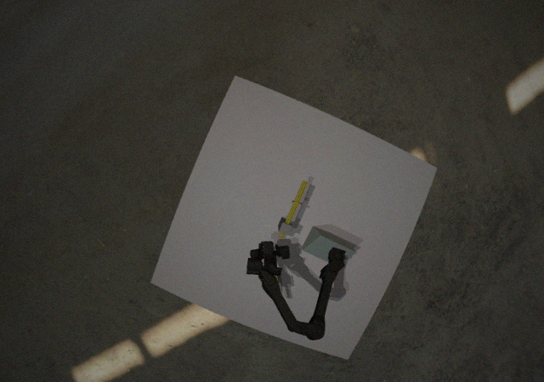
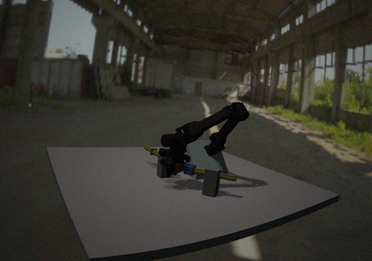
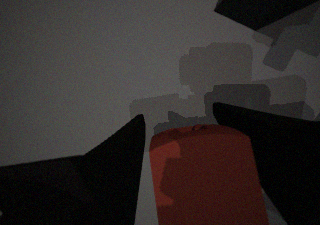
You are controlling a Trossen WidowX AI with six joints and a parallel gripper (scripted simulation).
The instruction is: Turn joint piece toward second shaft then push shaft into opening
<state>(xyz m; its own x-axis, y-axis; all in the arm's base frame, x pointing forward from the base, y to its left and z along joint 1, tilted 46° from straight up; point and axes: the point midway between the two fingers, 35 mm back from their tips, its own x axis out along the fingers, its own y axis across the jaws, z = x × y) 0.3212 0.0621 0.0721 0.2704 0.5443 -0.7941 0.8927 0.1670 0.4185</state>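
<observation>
The red part of the hinged joint piece stands between the fingers of my gripper. The fingers are open, with a gap at the left finger in the wrist view; contact on the right cannot be told. The blue part sits on the yellow first shaft, held in a grey block. The second yellow shaft has a collar and passes through another grey block. The joint's opening is hidden by the gripper.
A pale green sloped panel stands beside the arm. The arm reaches over the light table. A dark shape juts in at the top right of the wrist view.
</observation>
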